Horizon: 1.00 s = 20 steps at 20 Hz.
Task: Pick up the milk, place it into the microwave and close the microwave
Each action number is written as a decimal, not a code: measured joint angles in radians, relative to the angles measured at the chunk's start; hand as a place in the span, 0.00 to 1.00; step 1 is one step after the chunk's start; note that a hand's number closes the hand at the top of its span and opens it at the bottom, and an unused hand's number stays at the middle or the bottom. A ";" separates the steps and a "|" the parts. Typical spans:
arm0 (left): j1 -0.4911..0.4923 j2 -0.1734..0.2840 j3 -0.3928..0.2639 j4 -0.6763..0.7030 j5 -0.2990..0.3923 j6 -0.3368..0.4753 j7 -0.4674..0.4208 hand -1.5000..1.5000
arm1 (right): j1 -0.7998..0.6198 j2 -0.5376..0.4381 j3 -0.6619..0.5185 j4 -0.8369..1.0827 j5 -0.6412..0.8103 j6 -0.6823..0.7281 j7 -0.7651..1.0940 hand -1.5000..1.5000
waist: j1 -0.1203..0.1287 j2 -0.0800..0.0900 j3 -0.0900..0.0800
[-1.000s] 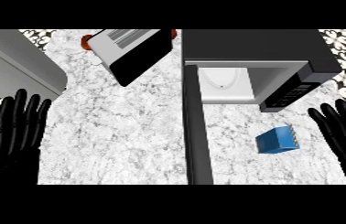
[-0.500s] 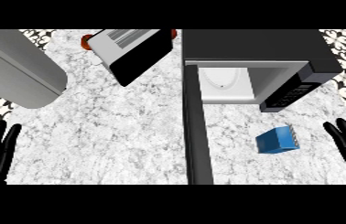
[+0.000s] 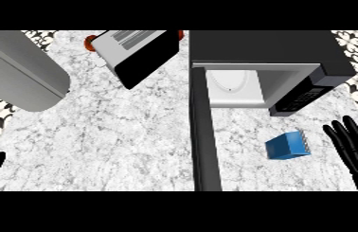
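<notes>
Milk carton (image 3: 287,147): there it was, a small blue box lying on the marbled tabletop (image 3: 126,131), in front of the microwave and to the right of its open door, nothing touching it.

Microwave (image 3: 269,49): black box at the upper right, sitting wide open, its pale inside showing with a white round plate (image 3: 233,81) on the floor of the cavity.

Microwave door (image 3: 205,131): swung right out, a long dark bar running from the front of the oven down to the lower edge of the view, just left of the carton.

Control panel (image 3: 305,97): dark strip of buttons on the oven's right front corner, angled toward the carton.

Right robot hand (image 3: 345,142): in at the right edge, black fingers straight and spread apart, pointing up, holding nothing, just beside the carton but clear of it.

Left robot hand (image 3: 1,159): only a dark sliver showed at the far left edge, low down; whether its fingers were apart or together, I could not tell.

Toaster (image 3: 136,53): white and black, tilted at an angle at the top centre, slots on its upper face, well apart from the carton.

Red thing (image 3: 91,42): a bit of it peeked out behind the toaster's left corner; too hidden to name.

Grey appliance (image 3: 28,72): big rounded grey shape filling the upper left.
</notes>
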<state>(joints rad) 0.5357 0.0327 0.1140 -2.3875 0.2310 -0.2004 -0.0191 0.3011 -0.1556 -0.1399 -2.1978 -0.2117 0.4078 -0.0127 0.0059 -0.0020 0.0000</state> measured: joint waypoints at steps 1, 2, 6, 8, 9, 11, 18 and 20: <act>-0.001 0.001 0.006 -0.002 0.003 -0.003 0.009 0.00 | -0.007 -0.004 -0.013 0.029 0.002 0.010 -0.015 0.00 | 0.000 0.000 0.000; 0.000 0.011 0.027 -0.004 0.010 -0.008 0.022 0.00 | -0.009 0.007 -0.010 0.055 0.022 0.008 -0.032 0.00 | 0.000 0.000 0.000; 0.019 0.001 0.052 0.002 0.018 -0.037 0.011 0.00 | -0.027 0.014 -0.035 0.163 0.059 0.018 -0.091 0.00 | 0.001 0.001 0.000; 0.038 -0.001 0.066 0.000 0.023 -0.058 0.007 0.00 | -0.027 0.031 -0.030 0.200 0.103 0.006 -0.120 0.00 | 0.002 0.000 0.000; 0.047 -0.004 0.073 -0.001 0.025 -0.069 -0.001 0.00 | -0.039 0.031 -0.038 0.232 0.117 -0.001 -0.134 0.00 | 0.003 0.000 0.000; 0.046 -0.005 0.087 0.000 0.030 -0.076 0.003 0.00 | -0.050 0.025 -0.063 0.288 0.129 -0.002 -0.167 0.00 | 0.003 0.001 0.000; 0.068 -0.006 0.123 0.006 0.055 -0.112 -0.010 0.00 | -0.095 0.003 -0.120 0.522 0.203 -0.007 -0.333 0.00 | 0.005 0.001 0.000; 0.076 -0.012 0.135 0.009 0.059 -0.132 -0.023 0.00 | -0.121 -0.013 -0.134 0.597 0.219 -0.004 -0.376 0.00 | 0.005 0.001 0.000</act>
<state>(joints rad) 0.6114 0.0209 0.2488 -2.3789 0.2898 -0.3326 -0.0422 0.1800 -0.1685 -0.2738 -1.6011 0.0075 0.4038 -0.3889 0.0113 -0.0011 0.0005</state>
